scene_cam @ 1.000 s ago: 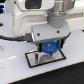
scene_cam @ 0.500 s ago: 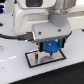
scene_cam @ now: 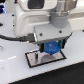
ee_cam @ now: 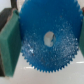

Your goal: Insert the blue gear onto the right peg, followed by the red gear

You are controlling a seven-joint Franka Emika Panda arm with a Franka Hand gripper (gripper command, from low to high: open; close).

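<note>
The gripper (scene_cam: 51,48) grasps the blue gear (ee_cam: 48,38) by its rim between green pads (ee_cam: 9,42), flat face toward the wrist camera, centre hole visible. In the exterior view the gear hangs low over the grey, black-bordered plate (scene_cam: 34,60). Pegs and red gear cannot be made out; arm hides much.

Exterior view looks down obliquely; wrist view sits close on the blue gear (ee_cam: 47,36).
</note>
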